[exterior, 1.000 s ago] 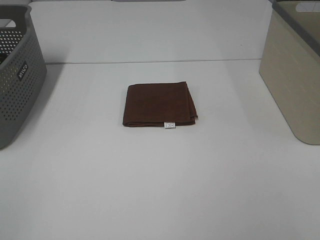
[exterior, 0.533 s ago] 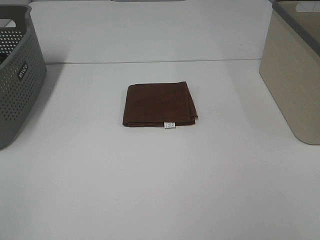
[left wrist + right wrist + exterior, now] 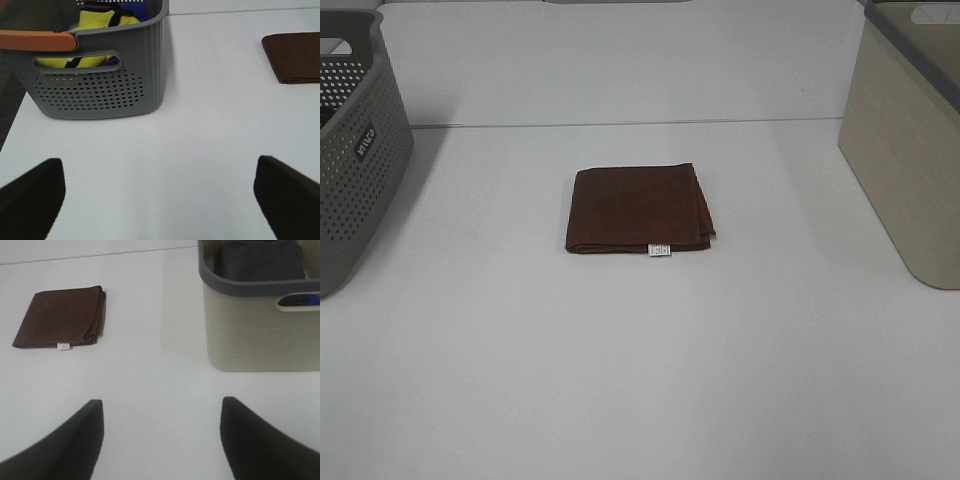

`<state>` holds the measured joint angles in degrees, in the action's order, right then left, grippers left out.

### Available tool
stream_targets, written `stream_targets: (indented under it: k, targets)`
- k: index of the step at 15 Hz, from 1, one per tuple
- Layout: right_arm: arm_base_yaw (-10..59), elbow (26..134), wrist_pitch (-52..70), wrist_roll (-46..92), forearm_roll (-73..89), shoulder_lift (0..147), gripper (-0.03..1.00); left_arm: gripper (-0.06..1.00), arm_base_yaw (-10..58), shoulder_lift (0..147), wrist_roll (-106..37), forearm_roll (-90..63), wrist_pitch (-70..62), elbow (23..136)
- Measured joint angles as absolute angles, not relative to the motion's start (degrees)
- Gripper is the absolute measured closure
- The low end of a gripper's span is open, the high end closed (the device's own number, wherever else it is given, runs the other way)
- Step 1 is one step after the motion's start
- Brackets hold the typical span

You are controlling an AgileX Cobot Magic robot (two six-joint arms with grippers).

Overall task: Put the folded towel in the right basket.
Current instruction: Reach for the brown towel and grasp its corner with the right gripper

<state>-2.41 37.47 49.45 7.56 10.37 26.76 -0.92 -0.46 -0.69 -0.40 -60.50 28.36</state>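
Note:
The folded brown towel (image 3: 638,209) lies flat on the white table (image 3: 640,380) at its middle, a small white tag on its near edge. It also shows in the left wrist view (image 3: 295,56) and the right wrist view (image 3: 61,316). The right basket (image 3: 910,150) is beige with a grey rim and stands at the table's right edge; in the right wrist view (image 3: 260,330) it holds dark grey cloth. My left gripper (image 3: 157,200) is open and empty, far from the towel. My right gripper (image 3: 162,440) is open and empty, short of both towel and basket. Neither arm shows in the exterior view.
A grey perforated basket (image 3: 355,150) stands at the left edge; in the left wrist view (image 3: 95,75) it has an orange handle and holds yellow and blue items. A seam line (image 3: 620,123) crosses the table behind the towel.

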Motion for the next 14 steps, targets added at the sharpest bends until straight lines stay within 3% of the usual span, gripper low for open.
stream_targets:
  k: [11,14]
  targets:
    - [-2.4,75.5,53.2,16.8,20.1,74.3,0.33,-0.03,-0.9,-0.5,-0.7,-0.4,-60.5,28.4]
    - [2.9,84.0,54.0,19.0,20.7,83.5,0.33,-0.03,-0.9,-0.5,-0.7,-0.4,-60.5,28.4]
